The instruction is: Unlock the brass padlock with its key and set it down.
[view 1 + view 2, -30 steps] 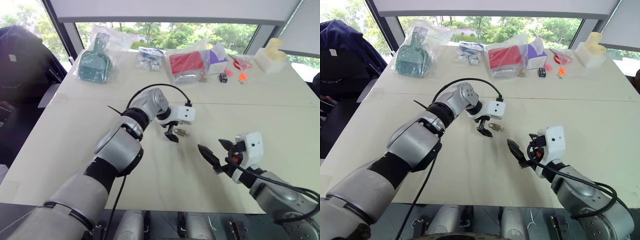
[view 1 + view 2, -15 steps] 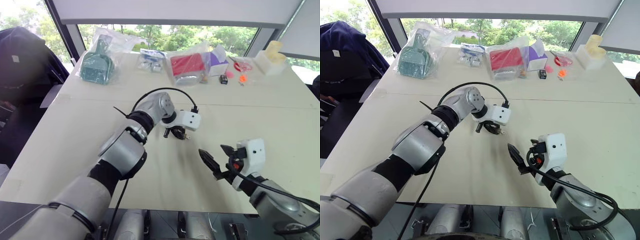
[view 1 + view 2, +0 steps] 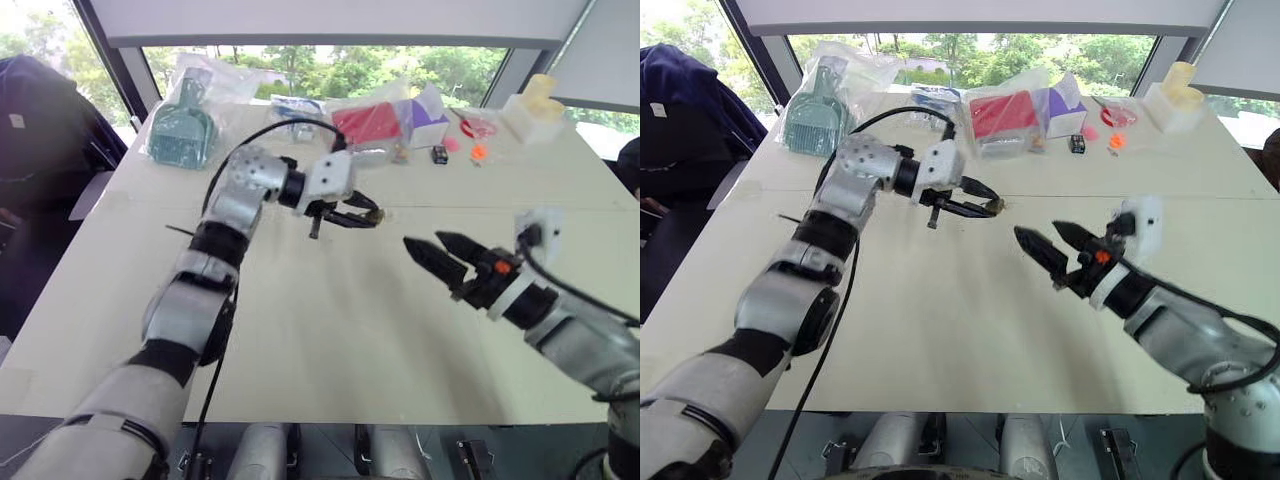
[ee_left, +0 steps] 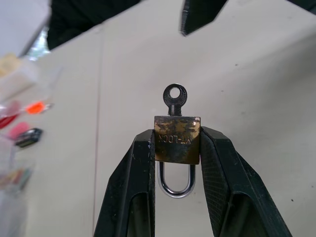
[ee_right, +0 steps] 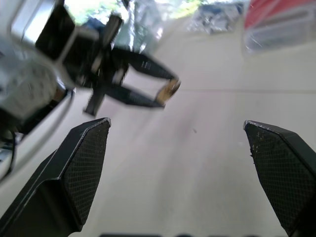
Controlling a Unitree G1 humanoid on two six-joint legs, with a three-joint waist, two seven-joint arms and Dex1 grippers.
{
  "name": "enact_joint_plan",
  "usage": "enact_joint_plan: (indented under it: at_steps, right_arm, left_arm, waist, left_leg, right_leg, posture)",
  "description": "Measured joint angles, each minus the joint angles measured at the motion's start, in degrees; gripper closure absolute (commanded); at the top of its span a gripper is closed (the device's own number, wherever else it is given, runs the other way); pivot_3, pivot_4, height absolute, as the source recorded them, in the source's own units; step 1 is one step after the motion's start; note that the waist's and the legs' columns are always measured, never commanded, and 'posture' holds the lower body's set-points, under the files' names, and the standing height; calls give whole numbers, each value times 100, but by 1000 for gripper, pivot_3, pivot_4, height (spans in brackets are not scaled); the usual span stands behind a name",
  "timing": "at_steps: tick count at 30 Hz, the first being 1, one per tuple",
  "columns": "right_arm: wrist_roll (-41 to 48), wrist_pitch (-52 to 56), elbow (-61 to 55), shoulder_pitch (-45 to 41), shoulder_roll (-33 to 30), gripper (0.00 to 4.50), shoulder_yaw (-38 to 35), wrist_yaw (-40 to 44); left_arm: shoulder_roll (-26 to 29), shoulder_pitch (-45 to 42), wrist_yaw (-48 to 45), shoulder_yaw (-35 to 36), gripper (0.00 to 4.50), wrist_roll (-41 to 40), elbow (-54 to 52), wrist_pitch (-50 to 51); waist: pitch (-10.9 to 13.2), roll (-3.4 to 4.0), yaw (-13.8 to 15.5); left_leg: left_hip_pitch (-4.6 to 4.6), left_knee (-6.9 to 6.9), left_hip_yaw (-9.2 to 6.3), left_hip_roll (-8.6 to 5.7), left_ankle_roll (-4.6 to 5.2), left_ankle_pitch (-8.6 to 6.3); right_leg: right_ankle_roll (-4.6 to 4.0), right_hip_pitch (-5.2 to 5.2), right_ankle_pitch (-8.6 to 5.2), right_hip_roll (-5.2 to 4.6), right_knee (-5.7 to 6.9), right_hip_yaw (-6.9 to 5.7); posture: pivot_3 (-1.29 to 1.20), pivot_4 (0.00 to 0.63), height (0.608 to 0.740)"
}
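Observation:
The brass padlock (image 4: pixel 177 139) hangs above the table, pinched at its sides by my left gripper (image 3: pixel 372 215), which is shut on it. Its silvery shackle (image 4: pixel 176 185) points back between the fingers. The key (image 4: pixel 175 98) sticks out of the lock's far end, round bow outward. My right gripper (image 3: pixel 425 240) hovers open and holds nothing, a short way to the right of the lock, with its tips turned toward it. The right wrist view shows the left gripper with the padlock (image 5: pixel 169 89) ahead, between my wide-spread right fingers (image 5: pixel 84 158).
Along the table's far edge lie a bagged green tool (image 3: pixel 180 130), a red pack in plastic (image 3: pixel 370 125), a purple box (image 3: pixel 430 110), a small black box (image 3: pixel 438 154) and a cream object (image 3: pixel 530 100). A dark chair (image 3: pixel 40 150) stands at the left.
My left gripper closed on the padlock on the table and lifted it clear. The right gripper rose too, still open, and now points toward the lock.

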Motion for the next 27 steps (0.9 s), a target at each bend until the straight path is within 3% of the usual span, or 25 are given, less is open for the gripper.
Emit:
enact_joint_plan:
  at_steps: [4,8,11,16,21,27]
  right_arm:
    - [268,-20,440,-496,3,0,311,21]
    - [275,-14,637,-674,1,0,572,78]
    - [131,-9,809,-766,3,954,792,100]
    - [64,-95,905,-865,157,3479,874,46]
    - [-23,-215,930,-895,374,3479,896,-53]
    - [-190,-351,777,-752,457,407,908,8]
  left_arm:
    - [100,742,746,-84,3829,56,-1424,358]
    - [110,778,1282,-215,3829,98,-2047,531]
    - [110,777,1577,-282,3829,105,-2223,548]
    - [241,781,1697,-394,3829,54,-2378,550]
    - [337,784,1781,-454,3829,-32,-2398,546]
    - [401,923,1849,-548,3829,-61,-2391,507]
  waist:
    - [1,-1,15]
    - [0,0,10]
    - [0,0,1]
    - [0,0,7]
    - [0,0,5]
    - [0,0,6]
  left_leg:
    - [-2,3,0,-6,-2,2]
    - [1,5,1,-8,-2,2]
    - [2,4,2,-8,-2,2]
    - [3,4,3,-6,-3,3]
    - [2,4,4,-7,-3,3]
    - [2,4,5,-7,-3,3]
  right_leg:
    - [6,4,4,0,0,-5]
    - [7,9,4,1,-2,-7]
    - [13,8,7,4,1,-7]
    - [16,7,9,7,3,-9]
    - [17,7,9,8,3,-8]
    - [17,7,9,8,2,-9]
  posture:
    - [0,150,740]
    - [0,150,740]
    - [0,150,740]
    - [0,150,740]
    - [0,150,740]
    - [0,150,740]
